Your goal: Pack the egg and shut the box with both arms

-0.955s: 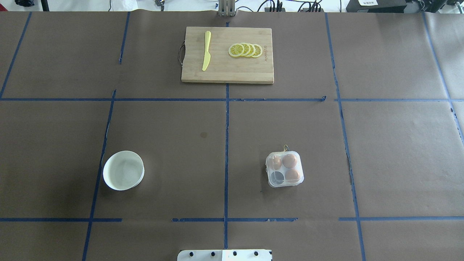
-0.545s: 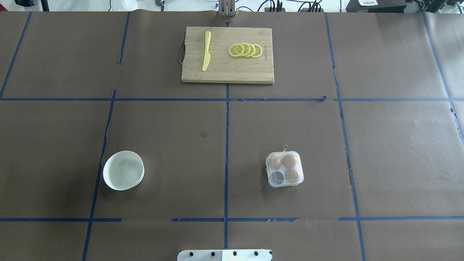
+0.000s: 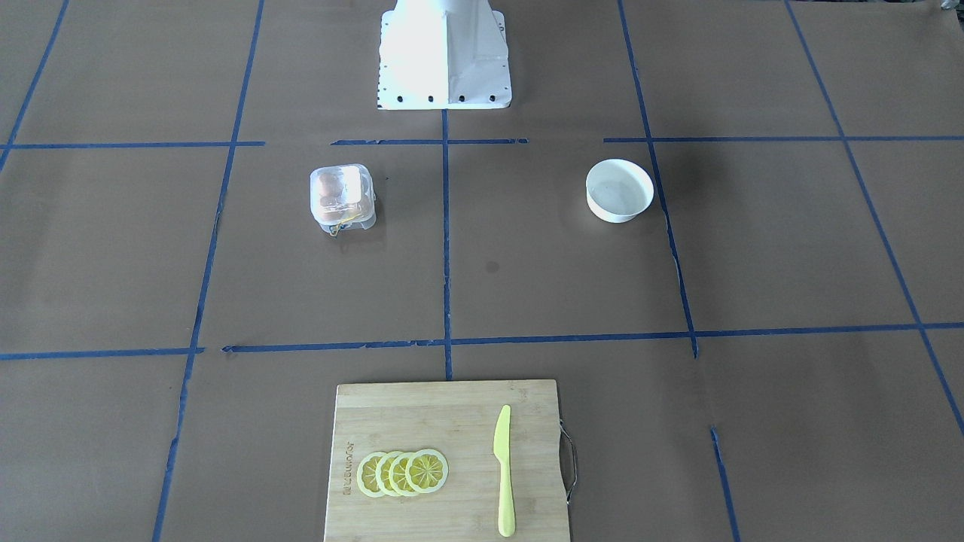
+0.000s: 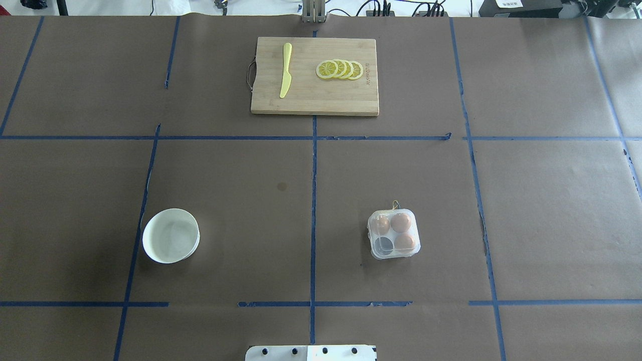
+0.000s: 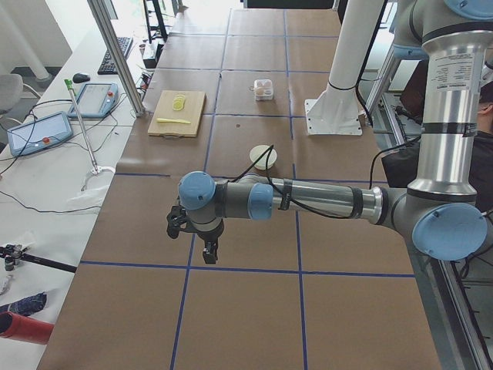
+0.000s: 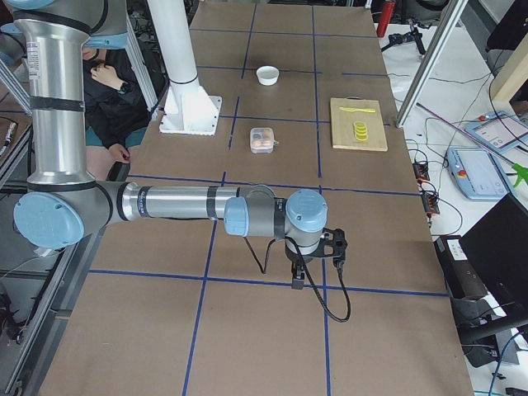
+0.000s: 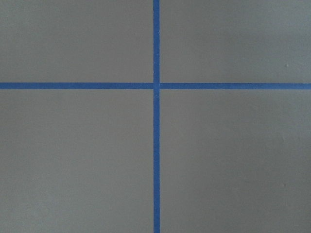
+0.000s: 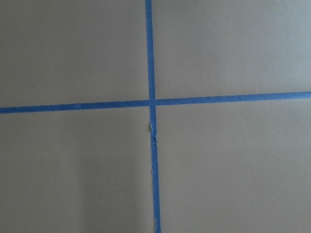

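Note:
The clear box sits on the brown table right of centre, and its lid looks down over the cells. It holds three tan eggs; the near-left cell looks empty. The box also shows in the front view. My left gripper shows only in the left side view, far out at the table's left end and away from the box. My right gripper shows only in the right side view, far out at the right end. Both are open. Both wrist views show only paper and blue tape.
An empty white bowl stands left of centre. A wooden cutting board at the far middle carries a yellow knife and lemon slices. The white robot base is at the near edge.

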Controlling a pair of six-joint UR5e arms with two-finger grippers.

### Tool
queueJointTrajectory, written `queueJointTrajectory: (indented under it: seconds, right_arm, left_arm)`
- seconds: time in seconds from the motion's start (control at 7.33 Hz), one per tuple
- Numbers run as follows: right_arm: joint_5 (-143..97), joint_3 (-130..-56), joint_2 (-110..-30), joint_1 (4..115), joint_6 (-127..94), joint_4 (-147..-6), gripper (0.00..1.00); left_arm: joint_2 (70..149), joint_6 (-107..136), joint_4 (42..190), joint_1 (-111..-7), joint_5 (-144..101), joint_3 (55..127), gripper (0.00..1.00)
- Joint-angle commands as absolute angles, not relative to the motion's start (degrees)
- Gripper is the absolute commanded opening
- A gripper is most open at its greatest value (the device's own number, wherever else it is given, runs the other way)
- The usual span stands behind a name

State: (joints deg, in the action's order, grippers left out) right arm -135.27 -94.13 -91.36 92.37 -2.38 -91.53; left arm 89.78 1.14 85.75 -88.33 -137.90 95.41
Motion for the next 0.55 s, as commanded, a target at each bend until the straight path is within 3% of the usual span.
queueJointTrajectory:
  seconds: [0.0,0.41]
  right_arm:
    - [-133.7,-94.1,-91.3,92.4,-1.5,-91.6,1.00]
    - [-133.8,-94.1,-91.2,92.4,-1.0,-91.6,1.00]
  left_arm:
    - [89.7,1.1,85.7,-88.3,-137.9,95.5,1.00]
    - [89.7,1.1,85.8,-88.3,-137.9,95.6,1.00]
